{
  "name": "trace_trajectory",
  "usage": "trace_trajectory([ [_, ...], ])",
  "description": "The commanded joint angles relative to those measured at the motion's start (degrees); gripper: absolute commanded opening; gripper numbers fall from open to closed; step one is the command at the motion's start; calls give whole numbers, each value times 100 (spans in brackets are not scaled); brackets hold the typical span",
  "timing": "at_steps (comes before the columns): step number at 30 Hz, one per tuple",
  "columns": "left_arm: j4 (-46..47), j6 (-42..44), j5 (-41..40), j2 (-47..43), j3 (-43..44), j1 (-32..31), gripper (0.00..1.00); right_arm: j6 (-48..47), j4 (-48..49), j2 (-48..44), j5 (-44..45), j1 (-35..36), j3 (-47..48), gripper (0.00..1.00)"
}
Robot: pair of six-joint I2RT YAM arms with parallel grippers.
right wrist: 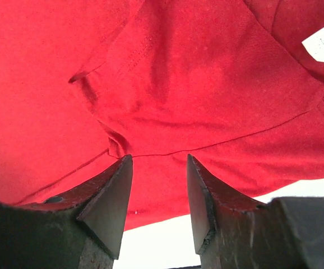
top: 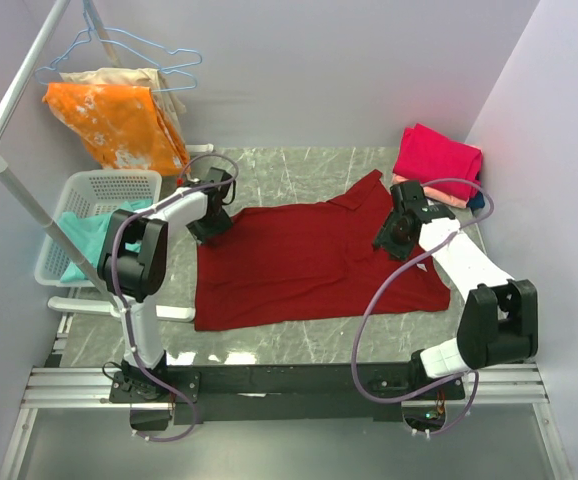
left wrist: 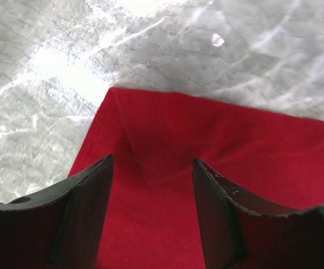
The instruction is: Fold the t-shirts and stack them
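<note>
Maroon shirt (top: 309, 270) lies spread flat across the desk's (top: 289, 170) middle. Left gripper (top: 209, 230) and right gripper (top: 387, 241) hang over it, jaws apart, empty. Soft, light, limp cloth: pinch hem corner and shoulder.

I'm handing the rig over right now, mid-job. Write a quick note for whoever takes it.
Left gripper: open, down at the red shirt's far left corner.
Right gripper: open, low over the shirt's right end.
The red shirt lies spread on the table, not folded yet.
Done: a pink shirt lies folded on top of a small pile at the far right.
Left to do: fold and stack the red shirt, then the teal shirt in the basket.
</note>
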Motion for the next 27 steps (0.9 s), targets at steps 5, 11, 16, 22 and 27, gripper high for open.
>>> trace_trajectory([
  [5, 81, 187, 258, 219, 141, 35, 60, -53, -11, 196, 89, 4, 376, 50],
  [11, 64, 222, 206, 104, 157, 44, 57, 0, 7, 283, 89, 39, 367, 49],
  [16, -51, 275, 74, 87, 342, 44, 56, 44, -19, 345, 141, 162, 359, 48],
  [22, -130, 302, -50, -1, 387, 44, 59, 88, -37, 389, 194, 250, 341, 47],
  [27, -86, 337, 73, 16, 360, 44, 56, 114, -98, 433, 264, 268, 376, 46],
])
